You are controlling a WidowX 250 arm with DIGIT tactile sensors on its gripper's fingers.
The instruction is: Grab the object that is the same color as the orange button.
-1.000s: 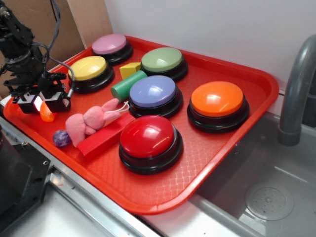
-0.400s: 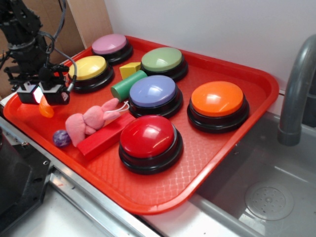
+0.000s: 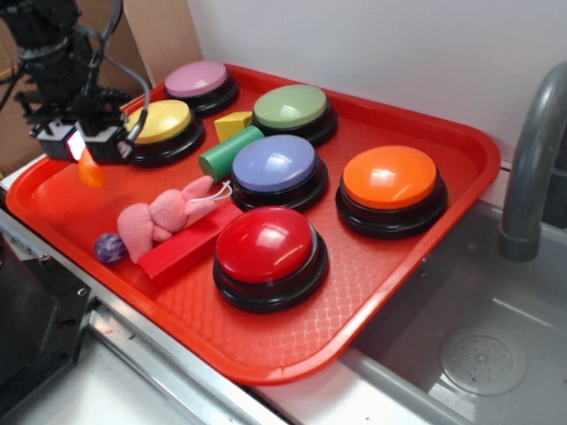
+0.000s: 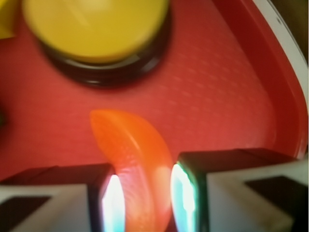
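Seen from the wrist, the tool [image 4: 143,195] is clamped on the orange crescent [image 4: 135,159], its 2 pads pressing either side of the toy's lower half while the curved tip sticks out ahead over the red tray [image 4: 217,96]. Just beyond it sits the yellow button [image 4: 94,21], blurred, on its black base.

In the exterior view, nearest the camera, a steel surface [image 3: 133,372] edges the tray [image 3: 425,257], with a sink [image 3: 478,354] and grey faucet [image 3: 532,168] to the side. On the tray's near part stand the red button [image 3: 266,243], a small purple ball [image 3: 111,248], a pink plush [image 3: 164,217] and a red block [image 3: 190,248], the plush lying against the block.

Farther in come the orange button [image 3: 390,177] and the blue button [image 3: 275,164], with a green cylinder [image 3: 229,152] lying beside the blue one.

At the tray's left side the tool [image 3: 86,152] holds the crescent [image 3: 89,170] clear above the tray floor, just beside the yellow button [image 3: 159,122] and well apart from the orange one. Behind sit a yellow block [image 3: 233,124], the green button [image 3: 291,106] and, at the far corner, the pink button [image 3: 197,80], against a white wall [image 3: 372,44] and cardboard [image 3: 159,35].
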